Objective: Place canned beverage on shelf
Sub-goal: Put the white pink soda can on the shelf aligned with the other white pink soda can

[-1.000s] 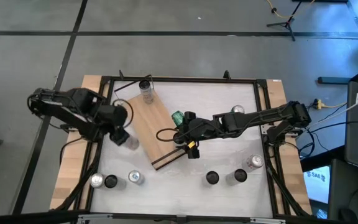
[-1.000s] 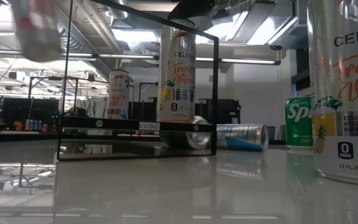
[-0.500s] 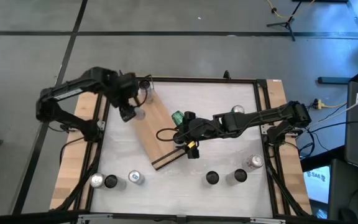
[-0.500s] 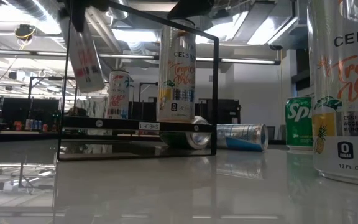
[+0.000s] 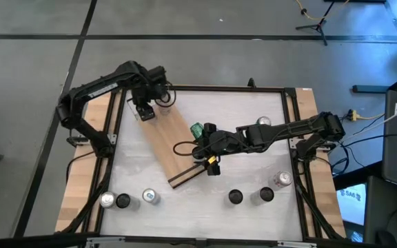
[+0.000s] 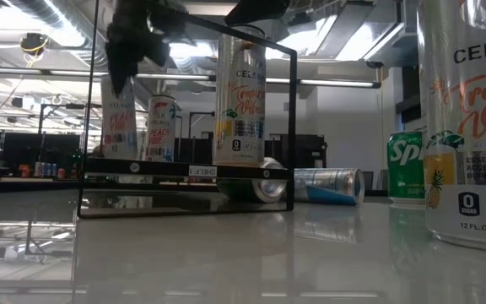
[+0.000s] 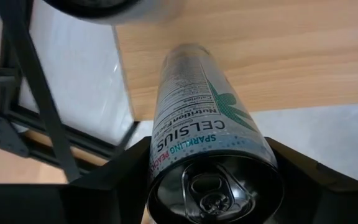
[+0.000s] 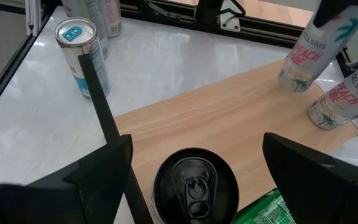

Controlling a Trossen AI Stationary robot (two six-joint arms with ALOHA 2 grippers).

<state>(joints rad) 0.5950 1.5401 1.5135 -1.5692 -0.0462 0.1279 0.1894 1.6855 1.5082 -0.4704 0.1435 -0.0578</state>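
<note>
The shelf [image 5: 178,148] is a light-wood board lying slantwise on the table; it also shows in the low view [image 6: 184,169]. My left gripper [image 5: 145,108] is shut on a white Celsius can [image 7: 197,118] over the shelf's far-left end, next to another can [image 5: 163,96] standing there. Whether the held can's base touches the board, I cannot tell. My right gripper [image 5: 202,143] is open; its fingers stand on either side of a black-topped can [image 8: 196,185] upright on the shelf, apart from it. A green can [image 8: 263,208] lies right beside it. My left gripper pinches the can's upper wall just below the rim [image 7: 166,163] between its two fingers [image 7: 120,177]. The fingers come from above, pointing down. The can hangs nearly upright below them [image 6: 119,122], its base [image 7: 185,53] at the shelf's far-left edge.
Several cans stand along the table's near edge [image 5: 149,197] [image 5: 234,198] [image 5: 266,195], one at the right [image 5: 281,179], one at the far right [image 5: 262,122]. A can lies on its side [image 6: 327,184]. A black frame [image 5: 205,88] rims the table.
My left gripper has carried the can from the table's left side toward the far edge, high and tilted, then down onto the shelf's far-left end, where the can now hangs nearly upright. My right gripper has kept still.
</note>
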